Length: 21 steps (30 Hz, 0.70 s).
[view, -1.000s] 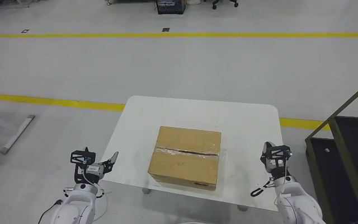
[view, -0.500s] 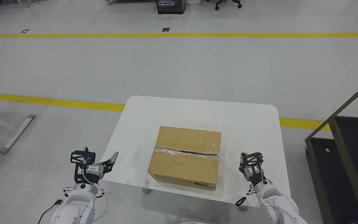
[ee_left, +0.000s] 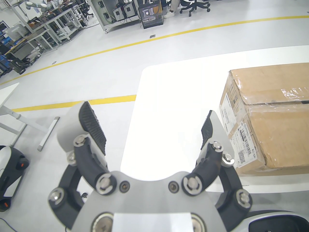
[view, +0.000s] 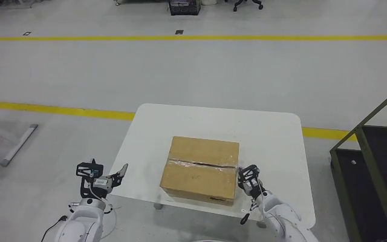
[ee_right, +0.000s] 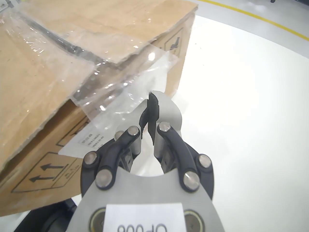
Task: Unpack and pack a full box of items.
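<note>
Box [view: 200,170]: closed right fingers [view: 247,175] lie just beside its right end; open left fingers [view: 123,170] sit well apart, lower left of frame.

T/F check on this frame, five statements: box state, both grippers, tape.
1. The cardboard box sits on the white table with its top flaps closed. True.
2. The left gripper is shut. False: its fingers stand wide apart with nothing between them.
3. The right gripper is shut, close beside the box near a loose end of clear tape. True.
4. The left gripper touches the box. False: it is apart from the box, by the table's edge.
5. The top seam is bare of tape. False: clear tape runs along it.
</note>
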### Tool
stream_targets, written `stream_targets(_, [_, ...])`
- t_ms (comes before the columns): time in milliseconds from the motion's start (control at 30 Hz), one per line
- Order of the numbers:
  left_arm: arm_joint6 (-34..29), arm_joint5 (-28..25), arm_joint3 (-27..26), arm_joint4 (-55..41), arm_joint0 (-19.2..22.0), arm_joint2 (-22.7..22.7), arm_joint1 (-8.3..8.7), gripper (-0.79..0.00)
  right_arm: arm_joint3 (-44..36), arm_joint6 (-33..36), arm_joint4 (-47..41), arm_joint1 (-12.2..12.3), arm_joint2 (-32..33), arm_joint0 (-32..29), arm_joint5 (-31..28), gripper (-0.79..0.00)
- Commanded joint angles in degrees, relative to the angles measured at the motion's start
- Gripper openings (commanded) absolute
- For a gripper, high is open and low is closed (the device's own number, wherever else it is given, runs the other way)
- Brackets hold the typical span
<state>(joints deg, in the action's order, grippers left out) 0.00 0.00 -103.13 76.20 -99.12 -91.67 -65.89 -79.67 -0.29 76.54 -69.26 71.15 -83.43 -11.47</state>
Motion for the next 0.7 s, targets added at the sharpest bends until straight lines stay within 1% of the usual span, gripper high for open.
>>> stream_targets(0, [0.0,0.0,0.0,0.0,0.0,0.0,0.0,0.0,0.5,0.1,0.5,-0.1,-0.8,0.8,-0.5,-0.785])
stream_targets(233, [0.0,0.0,0.0,0.0,0.0,0.0,0.0,0.0,1.7,-1.1,2.5,-0.5,-2.7,1.9,-0.5,-0.785])
stream_targets(333, [0.0,0.0,0.0,0.0,0.0,0.0,0.0,0.0,1.8,-2.0,2.5,-0.4,-1.8,1.8,1.2,-0.785])
stream_targets(433, [0.0,0.0,0.0,0.0,0.0,0.0,0.0,0.0,0.2,-3.9,4.5,-0.1,0.2,0.7,4.9,-0.785])
stream_targets(567, [0.0,0.0,0.0,0.0,0.0,0.0,0.0,0.0,-4.8,-5.3,4.9,0.5,5.0,-2.4,9.5,-0.785])
stream_targets(667, [-0.5,-1.6,-0.8,-1.2,0.7,0.9,-0.11,0.0,-7.9,-4.7,3.5,0.8,8.1,-4.6,10.6,-0.785])
